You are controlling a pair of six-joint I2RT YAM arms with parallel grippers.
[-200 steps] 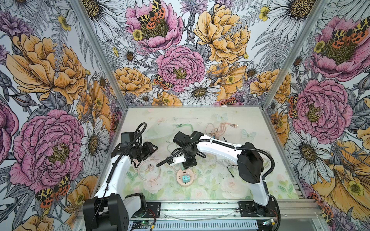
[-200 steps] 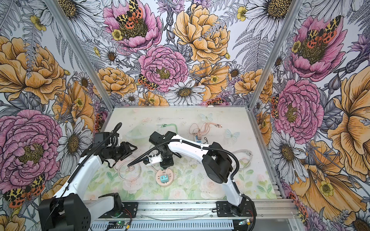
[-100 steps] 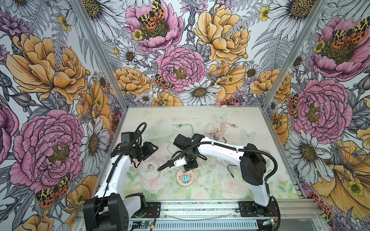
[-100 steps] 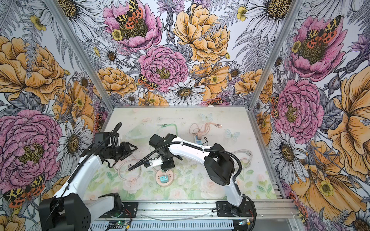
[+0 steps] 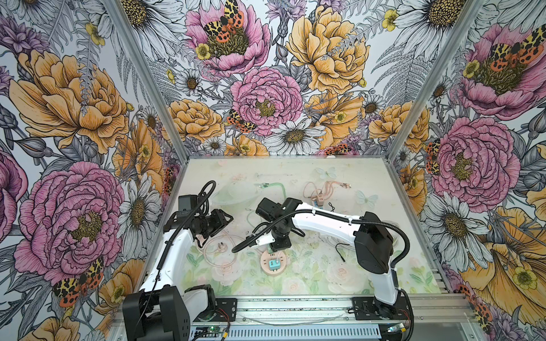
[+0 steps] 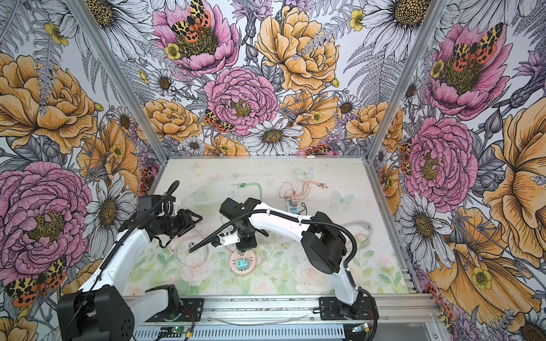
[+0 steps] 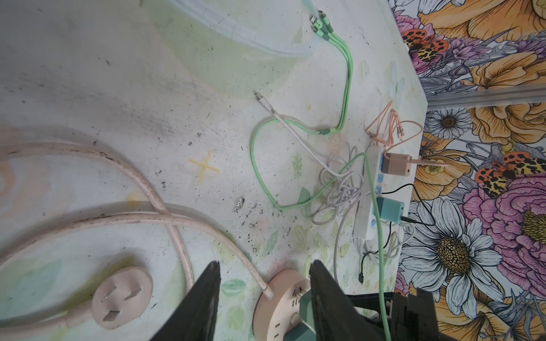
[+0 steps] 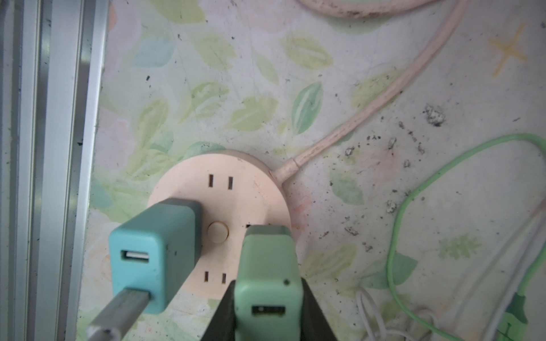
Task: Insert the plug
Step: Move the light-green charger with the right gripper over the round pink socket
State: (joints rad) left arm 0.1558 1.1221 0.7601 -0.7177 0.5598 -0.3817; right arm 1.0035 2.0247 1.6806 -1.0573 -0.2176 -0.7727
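Tabletop (image 5: pixel 325 183) is carrying a clutter of cables; the job is sitting at the near-middle of it. Round pink socket hub (image 8: pixel 236 200) is lying flat, its stiff pink cable (image 7: pixel 165 218) looping off to a loose three-pin plug (image 7: pixel 121 298). Teal USB charger (image 8: pixel 153 254) is already occupying one outlet. Right fingers (image 8: pixel 224 321) are clamping the green USB charger (image 8: pixel 267 265) by its two flat sides, nose at the next outlet. I can't tell whether the prongs are seating fully. Left fingers (image 7: pixel 204 301) are spread apart, gripping nothing, hovering over the left side of the table, away from the hub. Judgement: the charger is a light, rigid plastic block with smooth faces, so it's likely slipping if pinched near the back edge. Grip mid-body on the flats and push straight along the prongs. The hub looks light enough to slide or tip under an off-axis push.
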